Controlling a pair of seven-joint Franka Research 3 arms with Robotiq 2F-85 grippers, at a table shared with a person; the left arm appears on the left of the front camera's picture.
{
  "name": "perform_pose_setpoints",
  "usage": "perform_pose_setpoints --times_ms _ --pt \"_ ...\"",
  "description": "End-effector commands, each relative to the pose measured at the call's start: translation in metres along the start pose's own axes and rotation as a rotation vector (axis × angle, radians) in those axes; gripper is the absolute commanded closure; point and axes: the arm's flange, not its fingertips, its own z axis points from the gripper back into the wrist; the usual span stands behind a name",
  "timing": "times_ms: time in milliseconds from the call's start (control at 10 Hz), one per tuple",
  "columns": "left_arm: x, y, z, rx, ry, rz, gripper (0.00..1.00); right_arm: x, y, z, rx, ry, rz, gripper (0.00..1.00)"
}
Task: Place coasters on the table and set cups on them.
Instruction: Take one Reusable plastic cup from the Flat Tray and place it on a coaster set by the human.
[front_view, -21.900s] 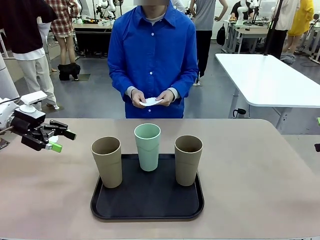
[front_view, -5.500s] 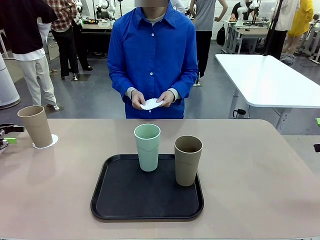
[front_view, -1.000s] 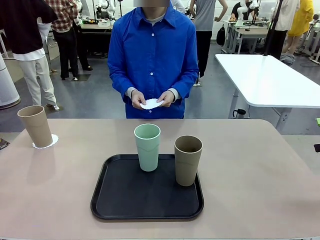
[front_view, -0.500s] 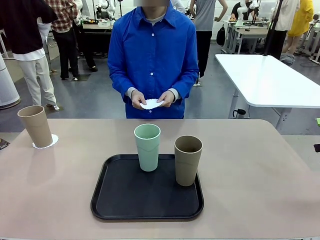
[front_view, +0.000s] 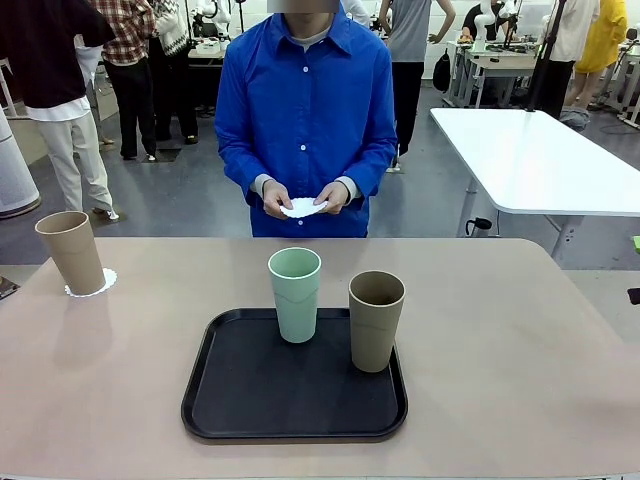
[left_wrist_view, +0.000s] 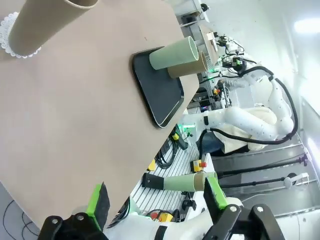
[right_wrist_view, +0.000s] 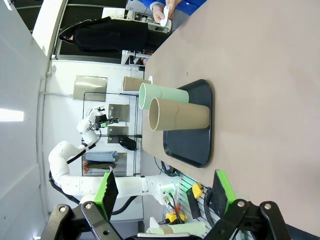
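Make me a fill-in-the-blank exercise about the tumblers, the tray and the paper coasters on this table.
The black rounded-square tray carries ____ tumblers.
The tapered matte tumbler standing on the white lacy paper coaster is ____ in colour.
In the front view, the pale mint green tumbler stands to the ____ of the tan-brown tumbler on the tray.
The person in the blue shirt holds more white paper coasters with ____ hands.
Missing words: two; tan-brown; left; both.
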Motion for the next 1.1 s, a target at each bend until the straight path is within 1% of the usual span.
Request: perform_pose_setpoints --times_ms 0,200,400,600,700,800,1000 --pt "-0.004 0.007 0.012 -0.051 -0.024 -0.073 0.00 0.001 0.000 0.000 0.013 -0.001 0.000 0.00" --pt "-0.013 0.010 0.009 -0.086 -0.059 -0.143 0.00 0.001 0.000 0.000 0.013 -0.001 0.000 0.00" --pt "-0.016 0.012 0.008 -0.112 -0.077 -0.183 0.00 0.001 0.000 0.000 0.013 -0.001 0.000 0.00" --pt "-0.017 0.012 0.010 -0.116 -0.054 -0.197 0.00 0.001 0.000 0.000 0.013 -0.001 0.000 0.00" --pt "-0.015 0.009 0.004 -0.103 -0.036 -0.207 0.00 0.001 0.000 0.000 0.013 -0.001 0.000 0.00" --pt "-0.017 0.011 0.005 -0.101 -0.054 -0.169 0.00 0.001 0.000 0.000 0.013 -0.001 0.000 0.00" --pt "-0.017 0.011 0.005 -0.101 -0.054 -0.169 0.00 0.001 0.000 0.000 0.013 -0.001 0.000 0.00"
